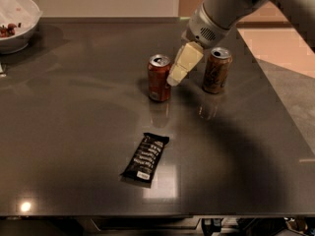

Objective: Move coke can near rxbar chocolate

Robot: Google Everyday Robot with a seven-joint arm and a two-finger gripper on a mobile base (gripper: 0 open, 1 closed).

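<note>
Coke can (159,77) is standing toward the table's (74,132) far edge, rxbar chocolate (145,157) lying nearer the front edge; gripper (174,79) is hovering just beside the can, whether apart or together I cannot tell.

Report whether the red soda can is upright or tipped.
Upright: the red aluminium soda can stands on its base, silver top up. The end effector is close beside it.

The arm (236,1) enters from the upper right corner of the view and slopes down to the left. The grey wrist (205,29) has a vented housing. The cream gripper (178,69) points down and left, its tip near mid-width in the upper half.
</note>
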